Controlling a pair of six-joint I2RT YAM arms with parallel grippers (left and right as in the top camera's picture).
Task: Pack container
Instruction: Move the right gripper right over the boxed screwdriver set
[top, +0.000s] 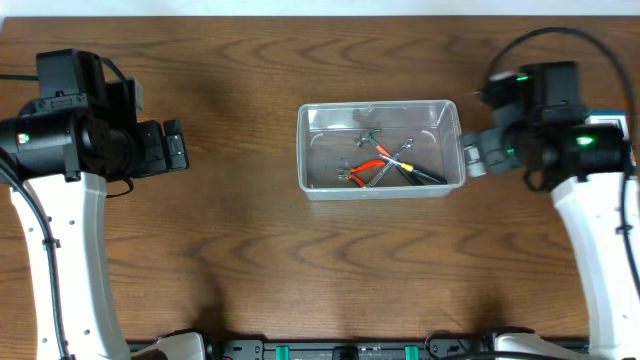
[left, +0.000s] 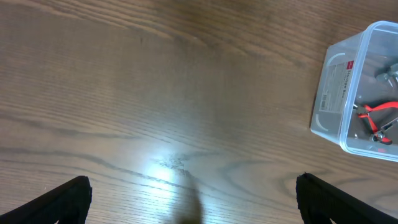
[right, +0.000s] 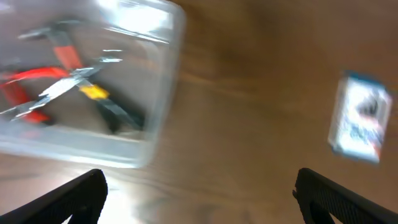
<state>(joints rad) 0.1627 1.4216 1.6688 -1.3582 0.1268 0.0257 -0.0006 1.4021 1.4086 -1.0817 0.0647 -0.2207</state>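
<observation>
- Brown wood-grain table (top: 250, 260) fills every view; the container (top: 305, 170) sits near its middle.
- Our left gripper (left: 193, 183) is spread wide, holding nothing, over bare wood well left of the container.
- Our right gripper (right: 199, 177) is likewise spread wide and empty, just beside the container's right end; we cannot tell if it touches.
- Overhead shows red-handled pliers (top: 366, 172) and a yellow-and-black tool (top: 418, 172) crossed inside, with a small metal piece (top: 362, 140) nearer the far wall.
- The right wrist and overhead views show a blue-and-white box (right: 360, 118) on the table, right of the container.
- The right wrist view is blurred; we cannot read the box's print.
- The left wrist view cuts the container off at the frame's right edge.
</observation>
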